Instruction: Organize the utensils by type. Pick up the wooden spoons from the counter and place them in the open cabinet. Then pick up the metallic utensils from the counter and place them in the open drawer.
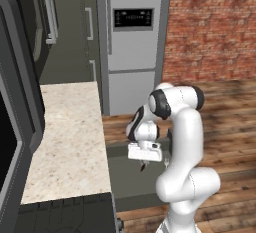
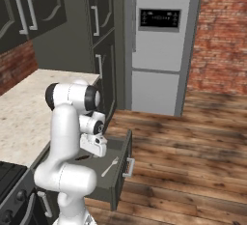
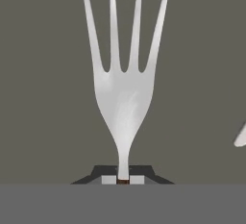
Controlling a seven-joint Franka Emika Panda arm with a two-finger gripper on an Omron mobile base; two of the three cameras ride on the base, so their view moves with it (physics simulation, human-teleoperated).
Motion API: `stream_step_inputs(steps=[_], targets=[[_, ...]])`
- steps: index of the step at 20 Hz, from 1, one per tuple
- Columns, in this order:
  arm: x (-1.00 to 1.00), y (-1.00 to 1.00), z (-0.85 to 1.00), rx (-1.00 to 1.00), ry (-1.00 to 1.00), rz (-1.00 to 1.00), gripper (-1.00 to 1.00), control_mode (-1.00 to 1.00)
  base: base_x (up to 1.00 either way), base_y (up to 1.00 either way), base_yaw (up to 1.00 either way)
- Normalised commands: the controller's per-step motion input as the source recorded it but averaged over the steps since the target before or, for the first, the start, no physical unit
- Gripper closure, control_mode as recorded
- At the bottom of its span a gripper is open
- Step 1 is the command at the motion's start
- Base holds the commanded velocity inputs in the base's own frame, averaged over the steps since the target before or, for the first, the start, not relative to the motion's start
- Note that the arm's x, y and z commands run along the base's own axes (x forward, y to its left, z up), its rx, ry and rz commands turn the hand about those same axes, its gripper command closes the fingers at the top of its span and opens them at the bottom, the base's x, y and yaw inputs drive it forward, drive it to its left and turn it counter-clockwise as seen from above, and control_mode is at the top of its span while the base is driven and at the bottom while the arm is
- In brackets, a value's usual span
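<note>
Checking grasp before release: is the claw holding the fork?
Yes, in the hand view the fork rises from between the shut claw tips, over the drawer floor.

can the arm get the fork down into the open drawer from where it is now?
Probably yes. The gripper, shut on the fork, hangs right over the open drawer, where another utensil lies off to one side.

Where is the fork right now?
The fork is pinched between the gripper's fingers, tines pointing away in the hand view. It hangs over the open drawer, where another silvery utensil already lies, beside the counter.
</note>
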Motion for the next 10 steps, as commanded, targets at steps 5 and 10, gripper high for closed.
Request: stream_step_inputs(steps=[5,10], targets=[[-0.01,0.08,-0.18,0.00,0.00,0.00,1.00,-1.00,0.00,0.00,0.00],[0.00,0.00,-0.17,0.00,-0.02,0.00,1.00,-1.00,0.00,0.00,0.00]])
